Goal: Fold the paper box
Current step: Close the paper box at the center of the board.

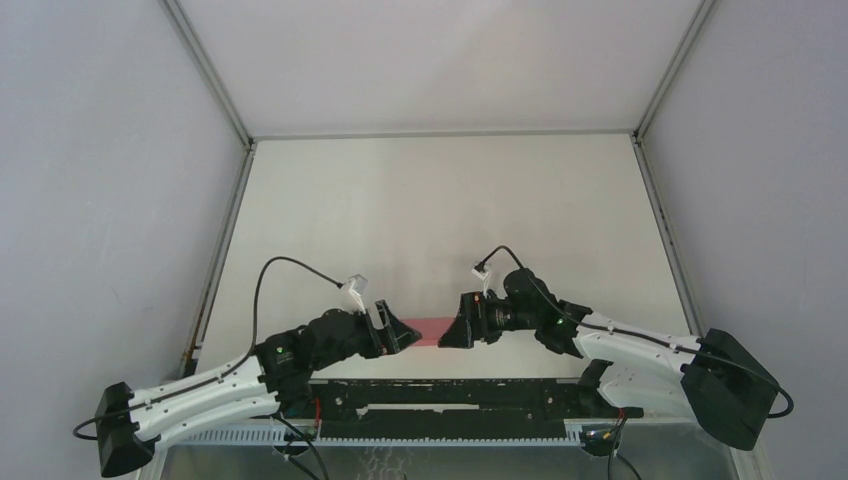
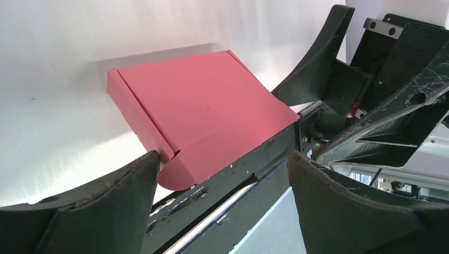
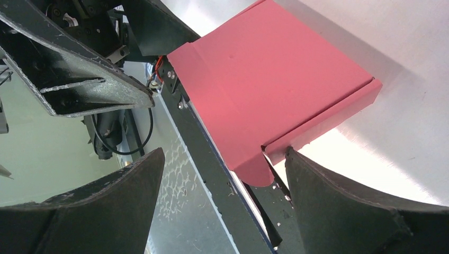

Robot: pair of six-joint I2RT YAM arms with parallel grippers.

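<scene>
- The pink paper box (image 1: 432, 330) lies low in the middle of the top view, between the two grippers. Its near edge lies short of the black rail (image 2: 238, 169) at the near edge of the table (image 1: 440, 220). A nudge toward the bottom of the frame would slide it nearer the rail.
- The left gripper (image 1: 405, 335) and the right gripper (image 1: 455, 335) both have their fingers spread wide and hold nothing. Each flanks one end of the box. Closing unevenly could crush or skew the thin cardboard.
- A rounded tab (image 2: 177, 174) sticks out loose at the box's near corner, by the rail. A finger catching it could bend it or pull the fold open.
- The grippers face each other closely, so pushing inward together risks a collision.
</scene>
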